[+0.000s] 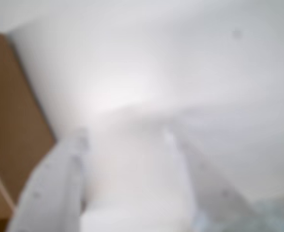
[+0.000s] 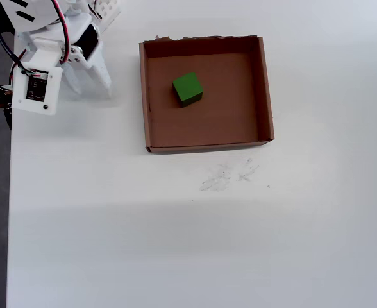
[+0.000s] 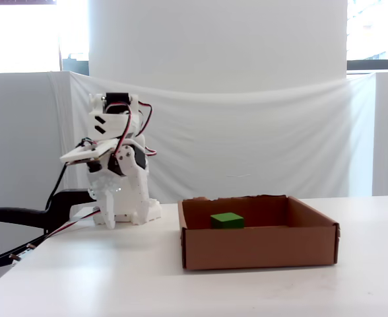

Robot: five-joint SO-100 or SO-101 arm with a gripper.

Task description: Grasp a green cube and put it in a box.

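The green cube (image 2: 187, 88) (image 3: 227, 220) rests on the floor of the box (image 2: 266, 90) (image 3: 260, 247), towards its upper left part in the overhead view. The box is a shallow brown cardboard tray with a ragged top edge. My white gripper (image 2: 89, 88) hangs near the table to the left of the box, well apart from the cube. The blurred wrist view shows the gripper (image 1: 124, 133) open, with only white table between its two fingers, and a corner of the box (image 1: 11, 121) at the left.
The folded arm (image 3: 118, 165) and its base stand at the table's left edge, with cables trailing off to the left. Faint scuff marks (image 2: 227, 176) lie on the white table below the box in the overhead view. A white cloth backdrop hangs behind.
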